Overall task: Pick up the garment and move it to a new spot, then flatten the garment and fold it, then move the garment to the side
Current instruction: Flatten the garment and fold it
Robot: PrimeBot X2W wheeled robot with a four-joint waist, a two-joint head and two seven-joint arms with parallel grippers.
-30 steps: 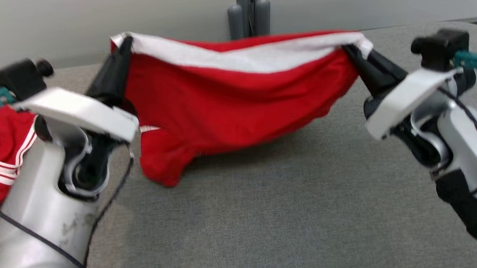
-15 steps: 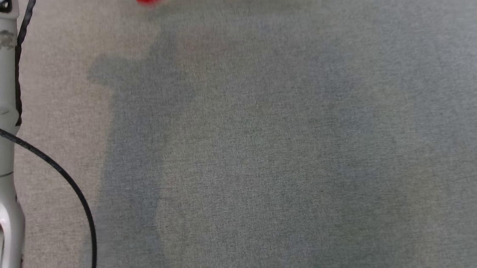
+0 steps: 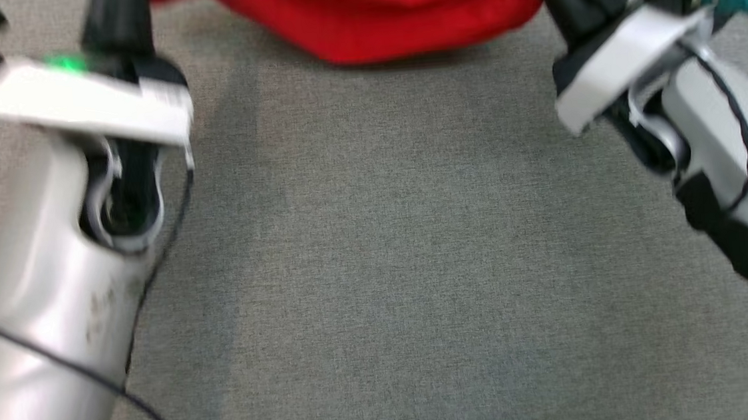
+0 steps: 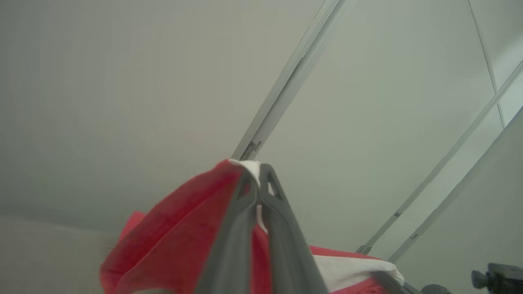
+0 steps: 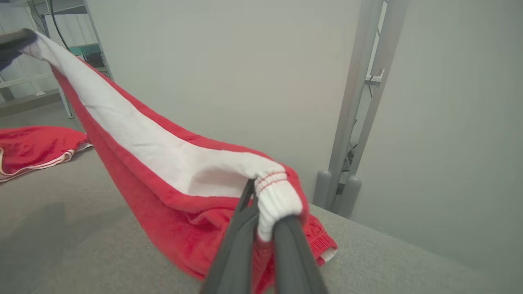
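Right wrist view: your right end effector (image 5: 263,208) and left end effector (image 4: 258,171) each pinch the garment (image 5: 163,204) stretched over the bench (image 5: 81,253) (pickup done); flattening, folding and side placement remain.

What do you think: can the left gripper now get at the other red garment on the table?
Probably not: the left gripper is shut on the held garment, though the other garment lies unobstructed nearby.

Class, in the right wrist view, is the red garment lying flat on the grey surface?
No, the garment hangs raised, pinched in the right tool.
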